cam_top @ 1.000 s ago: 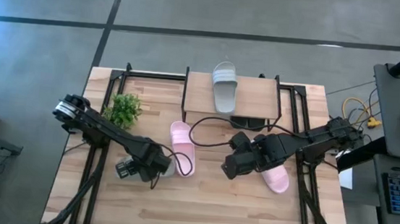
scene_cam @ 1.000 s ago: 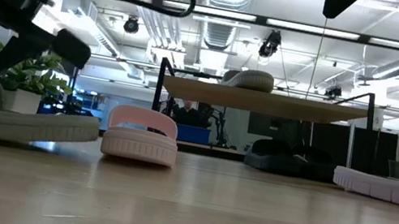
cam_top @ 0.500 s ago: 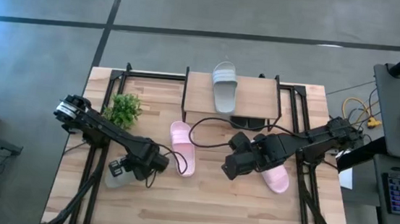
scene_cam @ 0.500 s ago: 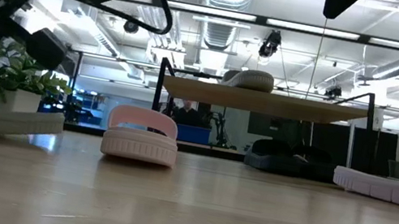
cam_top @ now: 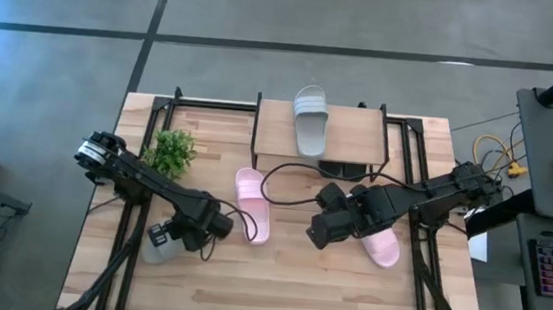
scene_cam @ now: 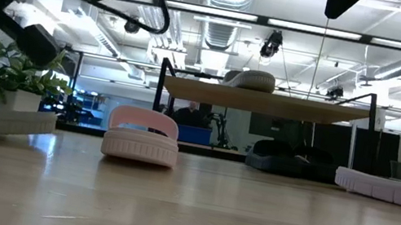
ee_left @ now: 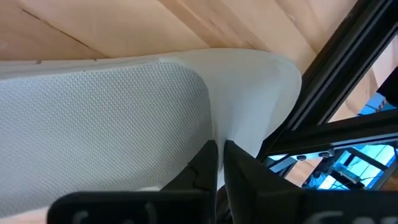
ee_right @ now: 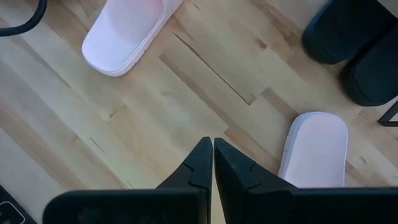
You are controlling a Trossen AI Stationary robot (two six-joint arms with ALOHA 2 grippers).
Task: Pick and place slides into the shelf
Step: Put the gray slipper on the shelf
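No legible writing on grey slide [ee_left: 112, 118] or shelf [cam_top: 344, 133]

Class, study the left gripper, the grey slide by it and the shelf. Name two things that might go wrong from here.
1. The left gripper is shut at the thin edge of the grey slide, so the hold looks shallow; the slide might slip out when lifted.
2. The shelf already carries another grey slide, and the pink slide lies between; a swinging load might knock either.
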